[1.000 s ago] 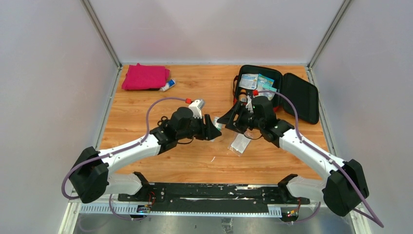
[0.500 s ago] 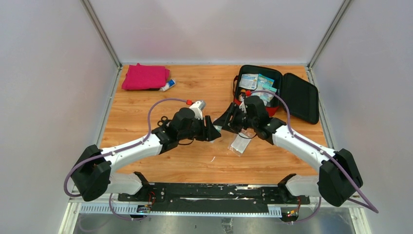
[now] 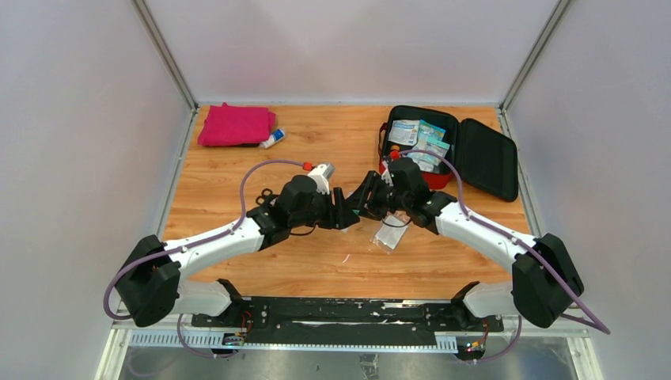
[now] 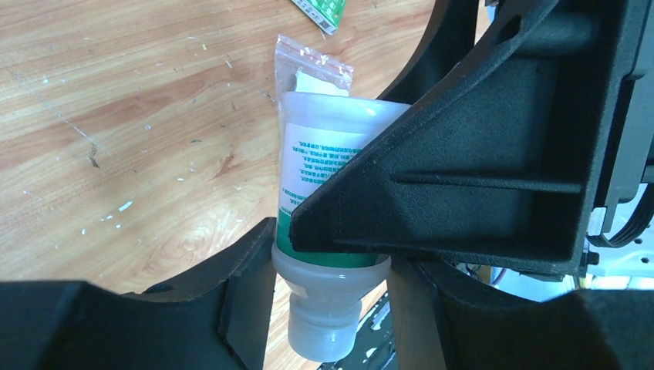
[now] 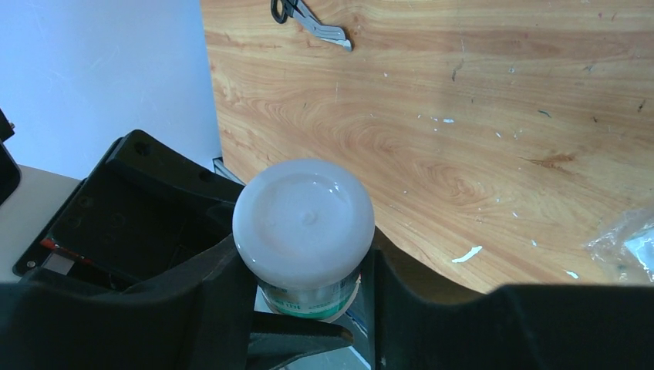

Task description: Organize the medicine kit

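The medicine kit (image 3: 484, 158) is found at about 2 o'clock on the desk (image 3: 316, 261), by the far right corner. It is laid wide open, with the black lid folded out to the right, so that things can be dropped in from above. A few flat packets (image 3: 418, 133) are tucked into its left half. At about 8 o'clock from the kit, near the middle of the desk, a small white bottle (image 4: 328, 166) with a green label is held up off the wood. It is gripped from both ends at once: the left jaws are clenched on its neck end, and the right jaws are clenched round its bottom end. This is judged to be a hand-over, done because the kit is on the right arm's side. The left jaws will likely have to be let go before the bottle can be carried off. Just at 4 o'clock from the meeting jaws, a clear little bag (image 3: 390, 234) is lying flat and is not yet packed. Black scissors (image 3: 266, 195) are seen at 9 o'clock, partly hidden by the left arm. Well apart, at 11 o'clock, a folded pink cloth (image 3: 236, 124) is laid, with a small tube (image 3: 272, 140) just beside it. Nothing is seen blocking the way to the kit.
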`<move>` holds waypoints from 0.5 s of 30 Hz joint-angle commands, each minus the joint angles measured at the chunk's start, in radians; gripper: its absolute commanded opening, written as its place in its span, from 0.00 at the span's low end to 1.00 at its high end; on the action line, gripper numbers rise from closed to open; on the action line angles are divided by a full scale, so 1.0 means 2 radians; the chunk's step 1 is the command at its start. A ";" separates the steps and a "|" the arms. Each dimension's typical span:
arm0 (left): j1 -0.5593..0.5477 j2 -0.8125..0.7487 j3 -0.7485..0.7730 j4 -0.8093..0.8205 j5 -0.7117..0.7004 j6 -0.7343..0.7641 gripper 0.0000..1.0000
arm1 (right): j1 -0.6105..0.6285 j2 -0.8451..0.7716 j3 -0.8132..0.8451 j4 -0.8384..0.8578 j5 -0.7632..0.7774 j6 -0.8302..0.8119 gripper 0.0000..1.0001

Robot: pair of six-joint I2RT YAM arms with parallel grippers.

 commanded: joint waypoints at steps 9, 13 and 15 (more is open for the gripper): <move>-0.004 -0.020 0.006 0.032 0.006 0.007 0.82 | -0.001 -0.031 0.033 -0.050 0.047 -0.038 0.30; -0.004 -0.035 0.004 0.029 0.020 0.007 0.96 | -0.026 -0.052 0.050 -0.088 0.076 -0.072 0.28; -0.004 -0.044 0.010 0.007 0.020 0.018 1.00 | -0.046 -0.068 0.055 -0.105 0.101 -0.094 0.28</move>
